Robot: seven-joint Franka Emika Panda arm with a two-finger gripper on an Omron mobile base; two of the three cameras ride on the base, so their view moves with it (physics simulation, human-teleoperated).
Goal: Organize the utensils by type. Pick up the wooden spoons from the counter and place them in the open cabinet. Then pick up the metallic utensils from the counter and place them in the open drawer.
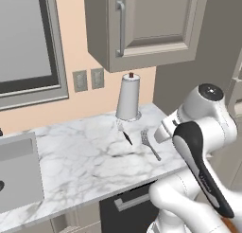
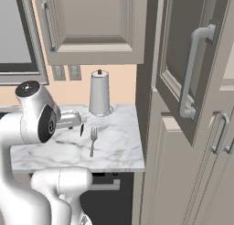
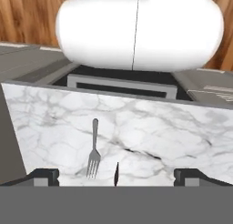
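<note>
Marble counter is lying bare toward its front edge. The silver four-tined fork is lying flat near the right edge, and the thin black-handled utensil just beside it, close to the white paper-towel roll at the back. The gripper is hanging released, fingertips spread wide, holding nothing. The cabinet is hanging above.

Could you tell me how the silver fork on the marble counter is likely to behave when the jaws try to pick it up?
The fork looks thin and metallic, so probably stiff and light. Lying flat on the smooth counter, it may slide rather than roll.
</note>
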